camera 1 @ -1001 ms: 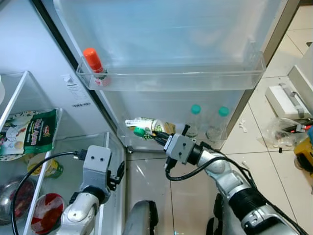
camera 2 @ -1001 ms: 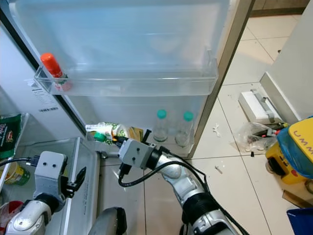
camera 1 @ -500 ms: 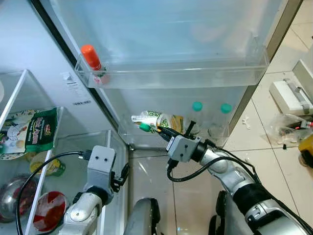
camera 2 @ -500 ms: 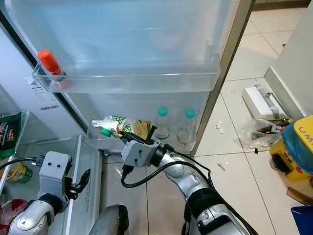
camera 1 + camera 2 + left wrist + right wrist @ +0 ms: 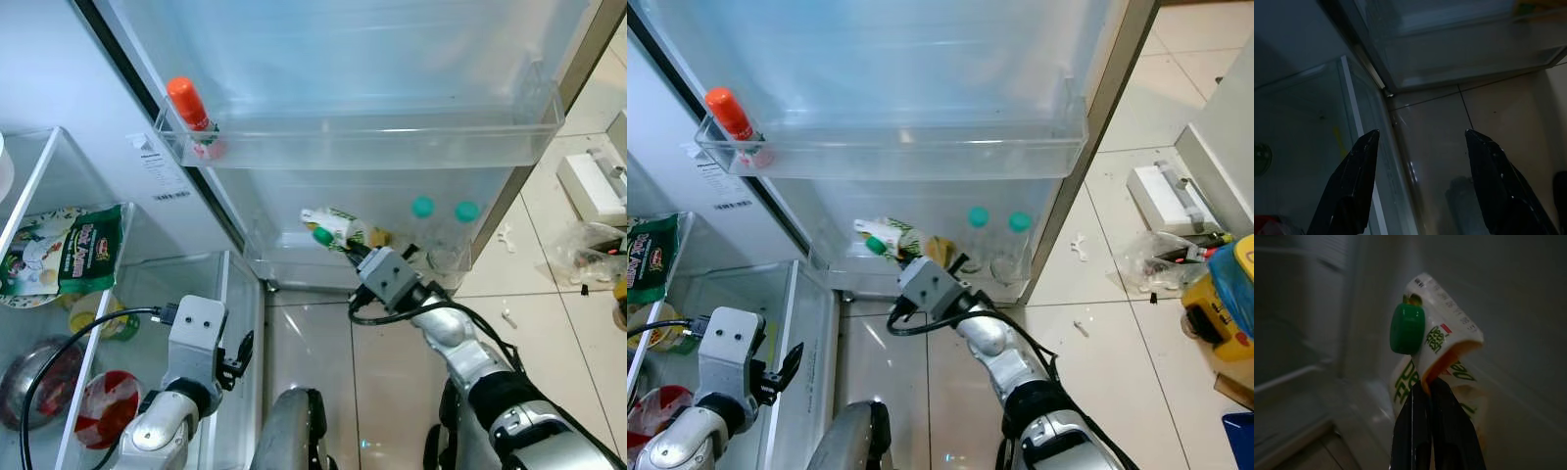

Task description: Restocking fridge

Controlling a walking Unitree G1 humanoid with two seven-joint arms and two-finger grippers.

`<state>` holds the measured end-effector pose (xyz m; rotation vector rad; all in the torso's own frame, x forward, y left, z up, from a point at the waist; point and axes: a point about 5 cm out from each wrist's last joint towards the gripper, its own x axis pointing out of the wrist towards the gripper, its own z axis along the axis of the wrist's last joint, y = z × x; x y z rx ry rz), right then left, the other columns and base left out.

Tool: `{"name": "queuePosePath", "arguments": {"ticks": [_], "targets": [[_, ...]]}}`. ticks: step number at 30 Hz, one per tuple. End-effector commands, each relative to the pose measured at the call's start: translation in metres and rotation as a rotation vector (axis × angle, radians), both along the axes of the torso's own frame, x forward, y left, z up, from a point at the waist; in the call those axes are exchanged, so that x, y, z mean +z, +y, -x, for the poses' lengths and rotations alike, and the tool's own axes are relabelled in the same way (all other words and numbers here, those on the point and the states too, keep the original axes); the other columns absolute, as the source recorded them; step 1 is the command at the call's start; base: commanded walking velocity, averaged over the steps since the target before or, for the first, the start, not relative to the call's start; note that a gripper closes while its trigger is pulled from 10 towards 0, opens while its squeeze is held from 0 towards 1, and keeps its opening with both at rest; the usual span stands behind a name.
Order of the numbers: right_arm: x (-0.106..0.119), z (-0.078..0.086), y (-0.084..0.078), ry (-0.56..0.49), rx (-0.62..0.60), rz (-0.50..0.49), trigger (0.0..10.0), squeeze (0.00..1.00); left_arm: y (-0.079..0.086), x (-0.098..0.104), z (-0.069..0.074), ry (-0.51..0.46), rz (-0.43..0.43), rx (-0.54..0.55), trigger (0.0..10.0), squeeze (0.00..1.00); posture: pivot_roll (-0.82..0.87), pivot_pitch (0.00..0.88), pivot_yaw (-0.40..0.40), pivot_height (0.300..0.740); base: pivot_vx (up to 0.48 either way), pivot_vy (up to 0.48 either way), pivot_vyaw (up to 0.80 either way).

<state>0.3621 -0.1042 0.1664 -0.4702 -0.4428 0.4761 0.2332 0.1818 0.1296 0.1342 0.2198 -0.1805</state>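
My right gripper [image 5: 361, 251] is shut on the edge of a white and green juice pouch [image 5: 338, 227] with a green cap [image 5: 1407, 328]. It holds the pouch tilted at the lower door shelf [image 5: 294, 272] of the open fridge door, left of two teal-capped bottles [image 5: 422, 209] standing in that shelf. The black fingertips [image 5: 1426, 392] pinch the pouch's edge just below the cap. A red-capped bottle [image 5: 190, 106] stands at the left end of the upper door shelf [image 5: 411, 149]. My left gripper [image 5: 1421, 135] hangs open and idle beside the crisper drawer [image 5: 201, 284].
Inside the fridge on the left are a green bag [image 5: 83, 258], a yellow cup [image 5: 98, 315] and red-lidded containers [image 5: 106, 421]. On the tiled floor to the right lie a white box [image 5: 596, 186] and a plastic bag of clutter [image 5: 588, 262].
The head view has shifted. My right gripper has carried the pouch slightly down and closer to the teal-capped bottles. The left arm stays idle.
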Motion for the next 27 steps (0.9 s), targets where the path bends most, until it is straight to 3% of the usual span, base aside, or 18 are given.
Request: {"name": "queuePosePath", "arguments": {"ticks": [1, 4, 6, 7, 9, 11, 19, 27], "targets": [[-0.005, -0.004, -0.018, 0.05, -0.098, -0.058, 10.0, 0.0, 0.005, -0.003, 0.005, 0.031, -0.028, 0.005, 10.0, 0.0, 0.18, 0.424, 0.149, 0.586, 0.0, 0.0, 0.0], [-0.005, -0.008, -0.032, 0.072, -0.165, -0.089, 10.0, 0.0, 0.005, -0.003, 0.003, 0.031, -0.027, 0.003, 10.0, 0.0, 0.18, 0.421, 0.149, 0.586, 0.0, 0.0, 0.0], [-0.005, -0.008, -0.032, 0.072, -0.165, -0.089, 10.0, 0.0, 0.005, -0.003, 0.003, 0.031, -0.027, 0.003, 10.0, 0.0, 0.18, 0.421, 0.149, 0.586, 0.0, 0.0, 0.0], [-0.004, -0.013, -0.047, 0.1, -0.243, -0.15, 10.0, 0.0, 0.005, -0.003, 0.003, 0.03, -0.028, 0.004, 10.0, 0.0, 0.18, 0.417, 0.149, 0.586, 0.0, 0.0, 0.0], [-0.004, -0.014, -0.051, 0.109, -0.268, -0.169, 10.0, 0.0, 0.006, -0.003, 0.002, 0.03, -0.029, 0.004, 10.0, 0.0, 0.18, 0.417, 0.149, 0.586, 0.0, 0.0, 0.0], [-0.004, -0.018, -0.064, 0.135, -0.367, -0.187, 10.0, 0.0, 0.005, -0.002, 0.002, 0.029, -0.027, 0.002, 10.0, 0.0, 0.18, 0.413, 0.152, 0.586, 0.0, 0.0, 0.0], [-0.003, -0.022, -0.065, 0.159, -0.402, -0.148, 10.0, 0.0, 0.004, -0.002, 0.0, 0.027, -0.025, -0.002, 10.0, 0.0, 0.17, 0.409, 0.154, 0.586, 0.0, 0.0, 0.0], [-0.005, -0.024, -0.042, 0.204, -0.229, -0.029, 10.0, 0.0, 0.003, -0.001, -0.001, 0.022, -0.021, -0.001, 10.0, 0.0, 0.17, 0.415, 0.15, 0.586, 0.0, 0.0, 0.0]]}}
